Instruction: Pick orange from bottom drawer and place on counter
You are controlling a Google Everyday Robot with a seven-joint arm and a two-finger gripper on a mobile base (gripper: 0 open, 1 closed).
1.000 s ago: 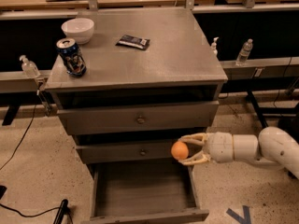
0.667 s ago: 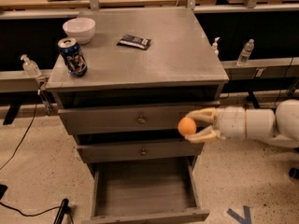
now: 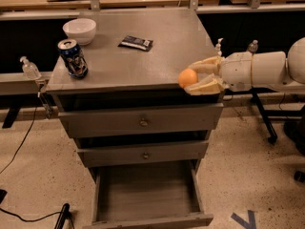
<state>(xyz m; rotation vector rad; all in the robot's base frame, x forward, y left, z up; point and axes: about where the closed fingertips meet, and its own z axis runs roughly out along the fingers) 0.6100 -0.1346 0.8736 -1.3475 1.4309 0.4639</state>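
- At right of centre in the frame, the gripper (image 3: 188, 80) pinched the orange (image 3: 188, 78) between its two tan fingers (image 3: 205, 65), one above the fruit and one below.
- We saw the orange level with the front right edge of the counter (image 3: 162, 61). We could not tell whether it touched the surface.
- We could read no brand on the soda can (image 3: 73, 57), which showed only blue and white markings. The dark packet (image 3: 136, 42) bore pale print too small for us to make out.
- A second before, the gripper held the orange lower down, in front of the middle drawer (image 3: 124, 154). Shortly after, it was at the height of the top drawer (image 3: 119, 123), and now it had risen to counter level.
- The can, the white bowl (image 3: 79, 30) and the packet stayed where they had been on the counter.
- The bottom drawer (image 3: 152, 221) remained pulled out, its inside bare.
- We counted one orange, one can, one bowl and one packet.
- We counted three drawers, the two upper ones shut, each with one round knob (image 3: 143, 122).
- We counted three small bottles: one (image 3: 29, 68) at the left of the cabinet and two (image 3: 252, 46) behind the arm at the right.
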